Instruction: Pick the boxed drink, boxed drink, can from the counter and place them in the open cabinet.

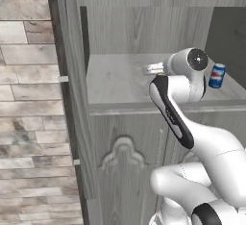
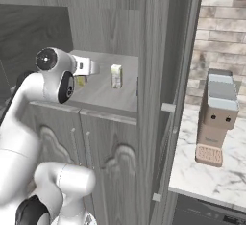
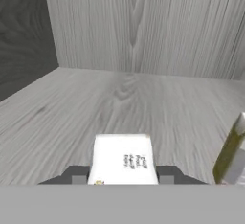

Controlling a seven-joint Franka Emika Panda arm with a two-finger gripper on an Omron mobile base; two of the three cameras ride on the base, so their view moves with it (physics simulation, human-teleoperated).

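Note:
My arm reaches into the shelf niche of the open cabinet (image 1: 120, 82). My gripper (image 3: 122, 176) is shut on a cream-white boxed drink (image 3: 123, 158), which sits between the two dark fingertips (image 3: 76, 175) low over the shelf board. In the right base view this carton (image 2: 80, 81) peeks out yellowish under the white hand. A second boxed drink (image 2: 116, 76) stands upright on the shelf to the right of the hand, and shows at the right edge of the hand view (image 3: 232, 153). The blue can (image 1: 217, 76) stands at the right end of the shelf, beyond my wrist.
The niche's back wall (image 3: 143, 22) and left side wall (image 3: 24, 31) close in the shelf. Two ornate doors (image 1: 125, 166) are shut below. Right of the cabinet, a white marble counter (image 2: 192, 181) carries a tan-and-grey appliance (image 2: 216, 118). A brick wall (image 1: 24, 99) lies left.

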